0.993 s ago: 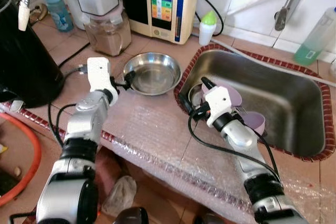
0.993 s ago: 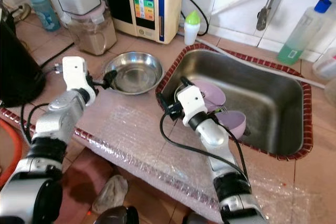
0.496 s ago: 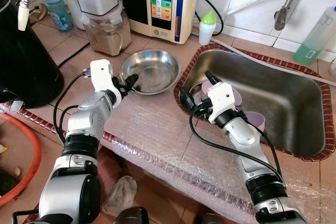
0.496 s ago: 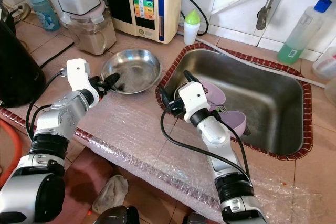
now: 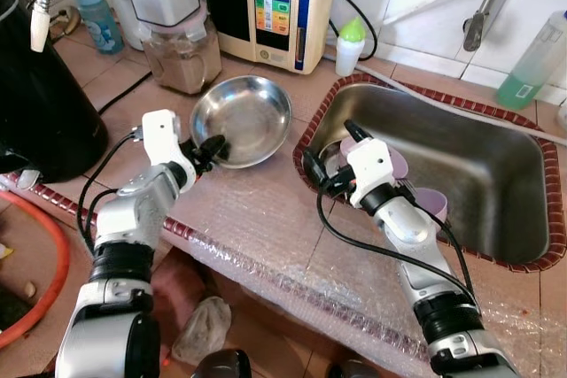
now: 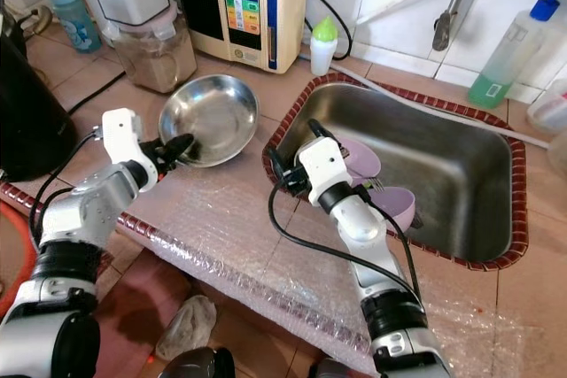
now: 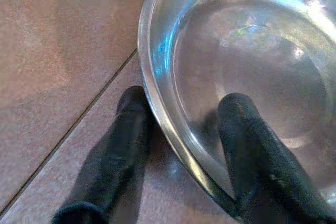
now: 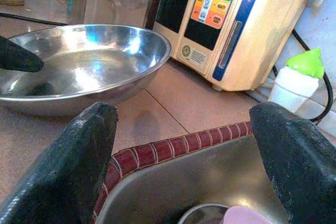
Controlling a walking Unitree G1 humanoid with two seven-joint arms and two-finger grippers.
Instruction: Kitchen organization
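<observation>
Steel bowl point(image 5: 241, 120): you have it tipped up on the tiled surface point(image 5: 106, 77), open face leaning toward you, its near-left rim held low in your grip.
Left tool point(image 5: 211, 147): clamped on that rim, one finger inside the bowl and one outside under the wall; the left wrist view shows the rim running between the two black fingers point(image 7: 123, 145).
Right tool point(image 5: 326, 158): spread wide with nothing between its fingers, hanging over the near-left corner of the sink point(image 5: 496, 174); the bowl sits off to its left, apart from it.
Sink contents: lilac dishes point(image 5: 390, 164) lie in the basin just behind your right wrist, a second lilac piece point(image 5: 431, 204) to their right.
Bubble wrap point(image 5: 266, 227): spread over the near part of the surface, from the bowl's near edge toward you.
Far side: a cream appliance with a coloured panel point(image 5: 275, 2) stands behind the bowl, a jar with brown contents point(image 5: 182, 57) to its left, a small green-capped bottle point(image 5: 350, 46) to its right.
Far left: a large black vessel point(image 5: 35, 104) stands beside your left arm.
</observation>
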